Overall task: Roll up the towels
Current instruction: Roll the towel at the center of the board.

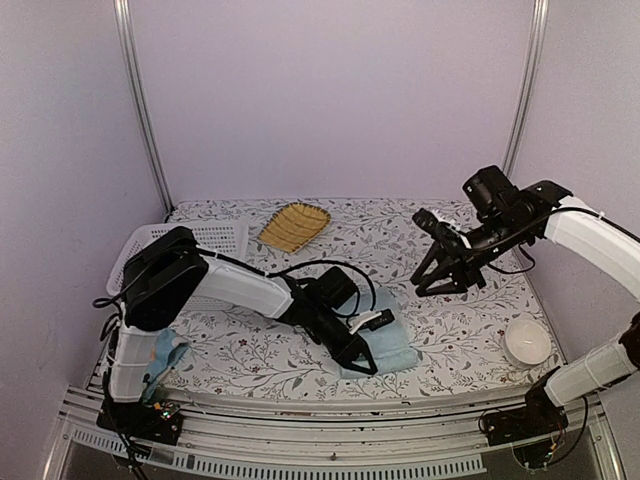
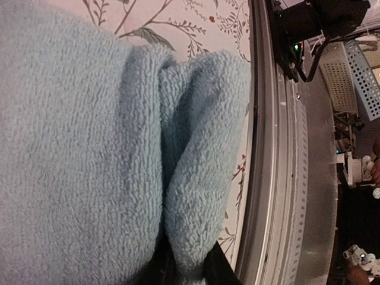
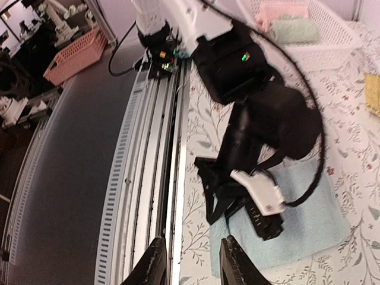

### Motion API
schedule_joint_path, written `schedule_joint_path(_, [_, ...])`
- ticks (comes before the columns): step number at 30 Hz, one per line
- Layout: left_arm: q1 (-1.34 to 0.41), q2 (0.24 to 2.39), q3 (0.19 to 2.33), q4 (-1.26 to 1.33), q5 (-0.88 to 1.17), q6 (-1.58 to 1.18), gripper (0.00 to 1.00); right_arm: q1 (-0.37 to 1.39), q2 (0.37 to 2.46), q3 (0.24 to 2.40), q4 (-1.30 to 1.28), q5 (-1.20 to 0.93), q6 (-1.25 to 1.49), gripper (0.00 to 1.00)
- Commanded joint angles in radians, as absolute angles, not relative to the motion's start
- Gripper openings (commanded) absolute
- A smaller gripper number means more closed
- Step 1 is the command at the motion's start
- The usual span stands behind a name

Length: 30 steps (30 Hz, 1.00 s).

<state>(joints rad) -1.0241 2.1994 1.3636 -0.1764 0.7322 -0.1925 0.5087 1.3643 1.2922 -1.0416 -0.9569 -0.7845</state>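
The plain light-blue terry towel (image 1: 398,345) lies spread on the tabletop (image 1: 250,352) near its front edge, with a fold pinched in the left tool (image 1: 362,362), the right tool (image 3: 192,243) hangs parted and empty, and the white basket (image 3: 335,37) holds pink (image 3: 284,10) and green cloths (image 3: 300,29).

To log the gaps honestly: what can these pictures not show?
- Left gripper jaws: left wrist view, bottom edge cuts the fingers.
- Second towel: top view, left arm hides most of it.
- Blue towel: gripper covers its middle, top view.
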Motion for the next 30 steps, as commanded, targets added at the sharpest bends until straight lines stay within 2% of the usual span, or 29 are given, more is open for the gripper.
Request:
schedule_joint_path(1, [-0.992,2.269,1.31,-0.242,0.83,-0.324,0.16,0.608,1.375,1.113,-0.903,-0.729,-0.837,0.33])
schedule_joint_path(9, [-0.985,2.3,1.318,-0.239,0.848,-0.345,0.19,0.839,1.415,0.855,-0.554,-0.347,-0.812,0.41])
schedule_joint_path(12, [-0.984,2.305,1.319,-0.238,0.846,-0.349,0.2,0.894,1.444,0.838,-0.49,-0.304,-0.814,0.44])
schedule_joint_path(22, [-0.981,2.312,1.321,-0.239,0.849,-0.348,0.26,0.96,1.533,0.798,-0.381,-0.27,-0.821,0.46])
schedule_joint_path(27, [-0.98,2.32,1.322,-0.238,0.85,-0.347,0.28,0.989,1.592,0.799,-0.37,-0.249,-0.801,0.38])
schedule_joint_path(30, [-0.979,2.321,1.323,-0.239,0.843,-0.34,0.29,0.993,1.603,0.803,-0.371,-0.256,-0.807,0.16])
